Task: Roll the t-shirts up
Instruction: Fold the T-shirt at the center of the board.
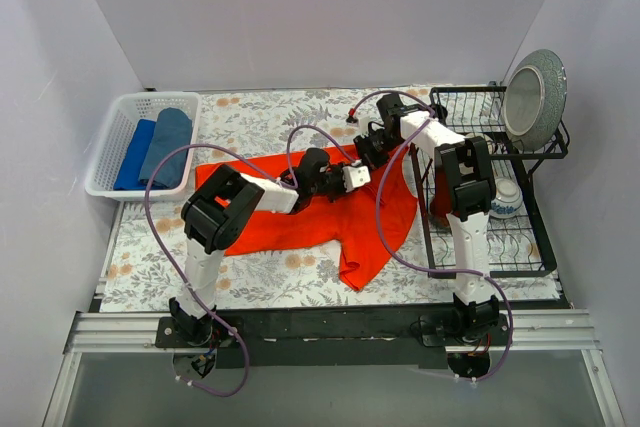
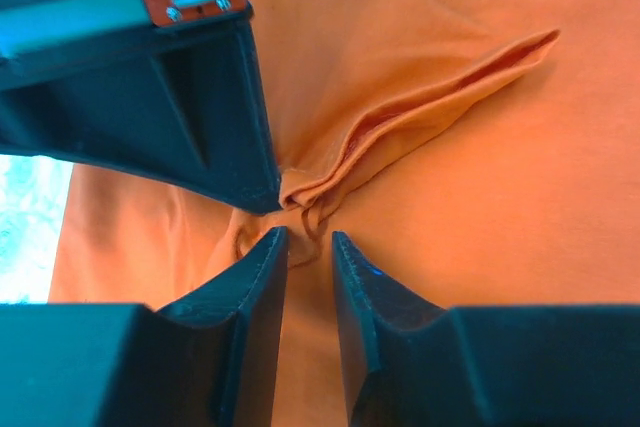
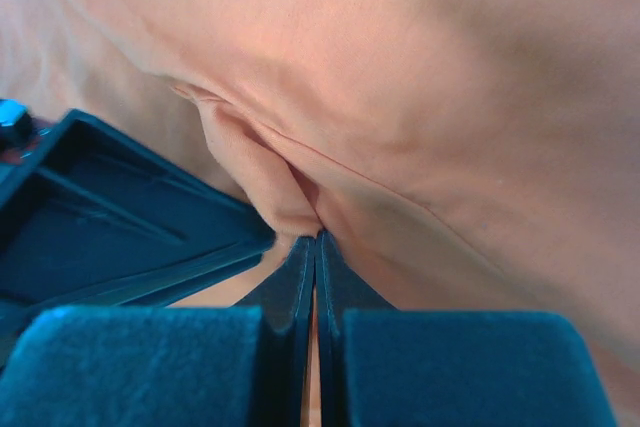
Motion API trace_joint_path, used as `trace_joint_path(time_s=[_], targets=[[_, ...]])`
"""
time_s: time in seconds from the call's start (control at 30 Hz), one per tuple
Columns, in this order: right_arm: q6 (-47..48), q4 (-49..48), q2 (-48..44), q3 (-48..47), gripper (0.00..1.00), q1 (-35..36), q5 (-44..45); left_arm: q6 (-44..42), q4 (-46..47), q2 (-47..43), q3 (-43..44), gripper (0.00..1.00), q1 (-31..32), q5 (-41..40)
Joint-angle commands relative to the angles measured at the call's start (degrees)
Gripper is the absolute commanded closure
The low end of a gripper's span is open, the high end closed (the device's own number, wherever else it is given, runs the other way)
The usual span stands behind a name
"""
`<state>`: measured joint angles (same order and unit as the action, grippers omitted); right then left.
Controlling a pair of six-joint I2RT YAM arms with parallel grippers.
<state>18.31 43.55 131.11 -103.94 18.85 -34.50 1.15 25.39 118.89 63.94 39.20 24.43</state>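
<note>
Seemingly to raise a fold for rolling, the right gripper (image 3: pixel 315 242) pinches, fully closed, the centrally spread orange-red t-shirt (image 1: pixel 300 232) at its one o'clock edge; the left gripper (image 2: pixel 305 242), jaws narrowly apart, straddles that fold.

Orange-red t-shirt (image 1: pixel 330 222) lay rumpled across the middle of the flowered table (image 1: pixel 260 117), one sleeve trailing toward the near edge (a small pleat pinched up), royal blue t-shirt (image 1: pixel 135 154) and dusty blue t-shirt (image 1: pixel 168 144) sat side by side in the white basket (image 1: pixel 105 147) at the far left
</note>
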Motion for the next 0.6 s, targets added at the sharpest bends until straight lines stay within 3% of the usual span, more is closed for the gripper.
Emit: trace_joint_path(time_s=[0.0, 0.13, 0.23, 0.4, 0.57], targets=[[-0.46, 0.04, -0.33, -0.39, 0.99, -0.22, -1.45, -2.73, 1.94, 0.37, 1.80, 0.82, 0.35, -1.40], [-0.55, 0.04, -0.68, -0.38, 0.94, -0.22, -1.10, -3.17, 1.51, -0.15, 1.45, 0.93, 0.35, -2.80], [-0.64, 0.04, -1.90, -0.56, 0.83, -0.22, -0.66, -3.08, 0.98, -1.81, 0.92, 0.98, 0.26, -3.42], [-0.99, -0.92, -4.72, -0.30, 0.66, -0.48, 0.92, -2.21, -1.74, -4.63, 0.75, 1.00, 0.26, -3.07], [-1.25, -2.33, -7.09, -0.38, 0.63, -1.45, 1.71, -1.41, -5.26, -8.49, 0.04, 1.00, 0.09, -2.54]])
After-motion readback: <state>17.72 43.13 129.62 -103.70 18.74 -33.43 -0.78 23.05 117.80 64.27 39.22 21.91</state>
